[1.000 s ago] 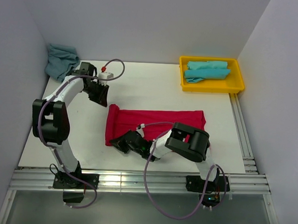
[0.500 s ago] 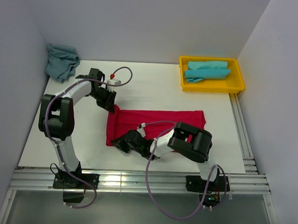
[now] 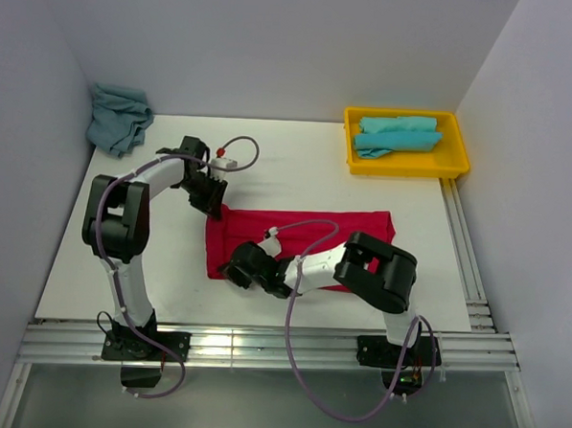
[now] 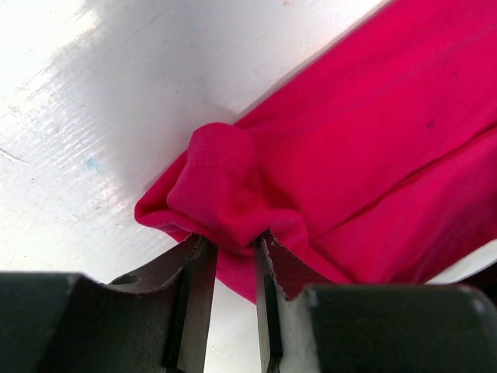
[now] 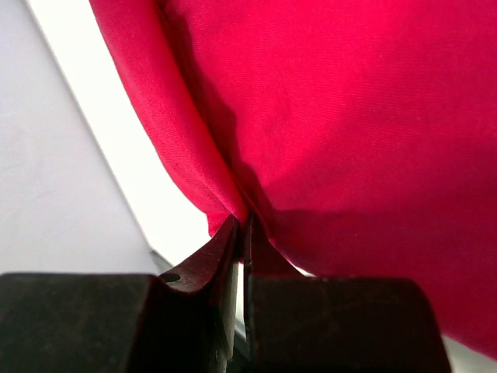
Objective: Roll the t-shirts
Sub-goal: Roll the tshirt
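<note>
left gripper (image 4: 230, 242): we see it pinching red t-shirt (image 3: 348, 227) by a bunched corner
right gripper (image 5: 241, 223): pressed tight on shirt's near edge

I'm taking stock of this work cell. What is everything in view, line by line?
red t-shirt: one, bright red, lying as a long strip mid-table
crumpled t-shirt: one, dull turquoise, far left corner
rolled t-shirts: seemingly two, light turquoise, inside the tray
tray: one, yellow, far right corner of the table
table: one, white, under everything
left hand: one, black, shut on the red t-shirt's far left corner
right hand: one, black, shut on its near left corner
</note>
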Tool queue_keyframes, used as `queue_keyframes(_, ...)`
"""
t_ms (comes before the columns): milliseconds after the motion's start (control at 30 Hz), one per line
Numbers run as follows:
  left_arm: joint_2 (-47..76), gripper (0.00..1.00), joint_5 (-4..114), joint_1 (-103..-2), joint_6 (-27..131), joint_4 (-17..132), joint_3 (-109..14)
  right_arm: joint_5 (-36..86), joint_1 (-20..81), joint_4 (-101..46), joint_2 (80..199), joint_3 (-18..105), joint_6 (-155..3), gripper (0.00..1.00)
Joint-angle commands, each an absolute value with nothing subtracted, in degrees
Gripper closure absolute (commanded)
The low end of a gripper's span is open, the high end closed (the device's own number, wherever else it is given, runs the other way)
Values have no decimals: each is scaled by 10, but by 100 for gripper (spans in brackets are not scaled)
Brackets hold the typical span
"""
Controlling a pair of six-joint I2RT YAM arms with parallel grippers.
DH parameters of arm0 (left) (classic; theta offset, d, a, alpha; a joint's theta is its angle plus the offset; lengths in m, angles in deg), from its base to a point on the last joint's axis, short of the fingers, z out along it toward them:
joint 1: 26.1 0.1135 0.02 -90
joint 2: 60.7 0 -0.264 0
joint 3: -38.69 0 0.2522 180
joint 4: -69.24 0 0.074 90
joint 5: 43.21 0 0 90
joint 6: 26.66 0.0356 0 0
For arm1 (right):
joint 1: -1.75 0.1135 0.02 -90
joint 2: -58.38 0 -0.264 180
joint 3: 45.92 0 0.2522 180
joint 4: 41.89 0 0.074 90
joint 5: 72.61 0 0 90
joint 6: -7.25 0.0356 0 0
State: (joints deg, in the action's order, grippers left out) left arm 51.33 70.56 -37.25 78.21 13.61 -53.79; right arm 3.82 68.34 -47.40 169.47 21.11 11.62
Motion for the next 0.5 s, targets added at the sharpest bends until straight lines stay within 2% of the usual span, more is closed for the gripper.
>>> queue_keyframes(0, 525, 70, 671, -384, 769, 161, -539, 6, 684, -373, 1674, 251, 76, 100)
queue_keyframes(367, 528, 70, 637, -393, 768, 166, -530, 8, 696, -274, 1691, 314, 26, 100)
queue_keyframes(467, 528, 70, 631, -395, 769, 168, -528, -5, 698, -237, 1684, 330, 14, 92)
